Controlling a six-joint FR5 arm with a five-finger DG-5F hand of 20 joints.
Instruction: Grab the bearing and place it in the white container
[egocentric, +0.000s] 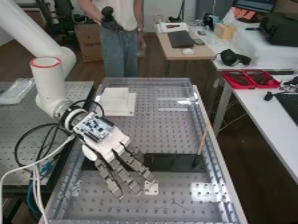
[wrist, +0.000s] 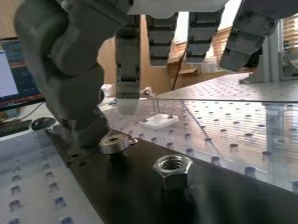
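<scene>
The dark grey robot hand (egocentric: 125, 176) is open — segmented fingers nearly straight, grasping nothing — left of centre in the high view, above the perforated bench (egocentric: 159, 137). In the wrist view, the shiny, ring-shaped bearing (wrist: 114, 146) is at the smooth black plate (wrist: 226, 195), just beside the thumb, near a threaded hexagonal nut (wrist: 173, 179). A square white container (egocentric: 116, 107) sits upper left of centre in the high view.

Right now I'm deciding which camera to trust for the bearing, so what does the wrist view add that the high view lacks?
Wrist view: the bearing as a metal ring on the dark plate, close by the hand, and a hex nut apart from it.
High view: the white box-like piece, probably the container, a slanting thin stick and the red trays.
Both: the hand, the dark plate and the bench's holes.
</scene>
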